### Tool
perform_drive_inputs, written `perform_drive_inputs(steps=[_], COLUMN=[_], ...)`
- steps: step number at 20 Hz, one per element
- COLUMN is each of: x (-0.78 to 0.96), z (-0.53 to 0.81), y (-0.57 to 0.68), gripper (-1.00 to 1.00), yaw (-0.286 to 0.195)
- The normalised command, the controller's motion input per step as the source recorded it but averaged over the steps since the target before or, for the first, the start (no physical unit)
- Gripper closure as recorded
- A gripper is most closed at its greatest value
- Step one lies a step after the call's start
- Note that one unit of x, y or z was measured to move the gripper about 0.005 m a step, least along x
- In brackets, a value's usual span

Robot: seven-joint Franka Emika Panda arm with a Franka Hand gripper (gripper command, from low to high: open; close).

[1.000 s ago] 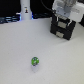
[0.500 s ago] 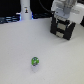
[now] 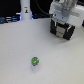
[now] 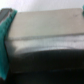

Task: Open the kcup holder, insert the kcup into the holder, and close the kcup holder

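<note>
Directly above the kcup holder hung the end effector, its opening and grip impossible to tell. Well apart from the kcup holder, the kcup sat alone on the white tabletop.

- The surface lies open across its middle and along its near edge — only the kcup stands there, alone, well apart from everything else.
- The far corner on the exterior view's right is crowded: the kcup holder sits there, with the arm's pale bulk directly over it, touching or nearly so.
- A white post stands at the far edge toward the exterior view's left, with dark clutter low beside it.
- Between post and kcup holder the far edge shows a bare gap.
- In the wrist view a grey, blurred face fills almost the whole picture — very close, with no room visible ahead.
</note>
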Motion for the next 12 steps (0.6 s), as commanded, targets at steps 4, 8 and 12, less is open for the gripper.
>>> perform_drive_inputs(steps=[4,8,12], x=[0.96,0.96,0.95], z=[0.24,0.24,0.22], y=[-0.26,-0.27,-0.29], gripper=[1.0,1.0,1.0], yaw=[-0.076,-0.074,-0.08])
